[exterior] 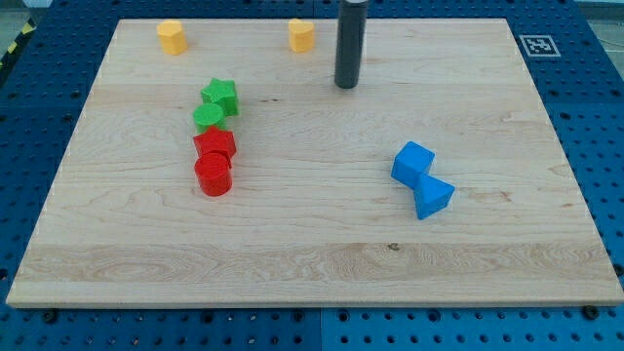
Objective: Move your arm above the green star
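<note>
Red cylinder [213,176], red star [215,145], green cylinder [208,118], then green star [221,96] run in touching column, table [312,273] left half. My tip [346,85], bare rod end effector holding nothing, lies well right, slightly farther back. Move needed: leftward to spot just beyond star.

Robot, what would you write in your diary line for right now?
my tip: view's right of green star, apart | touching: no block | green star: against green cylinder

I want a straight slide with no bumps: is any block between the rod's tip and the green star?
Nothing visible is. My tip sits to the view's right of the green star, with bare board between. The yellow block lies nearer the view's top, off that line.
</note>
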### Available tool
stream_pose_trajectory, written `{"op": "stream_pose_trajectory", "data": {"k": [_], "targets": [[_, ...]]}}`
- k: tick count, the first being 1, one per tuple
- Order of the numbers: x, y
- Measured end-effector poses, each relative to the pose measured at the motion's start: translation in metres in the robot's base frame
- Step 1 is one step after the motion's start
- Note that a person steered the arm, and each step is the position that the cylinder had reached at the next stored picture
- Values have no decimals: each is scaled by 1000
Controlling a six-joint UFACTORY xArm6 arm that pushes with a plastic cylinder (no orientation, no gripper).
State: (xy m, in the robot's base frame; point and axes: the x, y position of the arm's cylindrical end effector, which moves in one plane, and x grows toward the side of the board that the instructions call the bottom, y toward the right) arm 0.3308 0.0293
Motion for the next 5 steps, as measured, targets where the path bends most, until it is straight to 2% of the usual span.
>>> {"op": "stream_pose_trajectory", "data": {"k": [3, 5], "targets": [[1, -12], [47, -23]]}}
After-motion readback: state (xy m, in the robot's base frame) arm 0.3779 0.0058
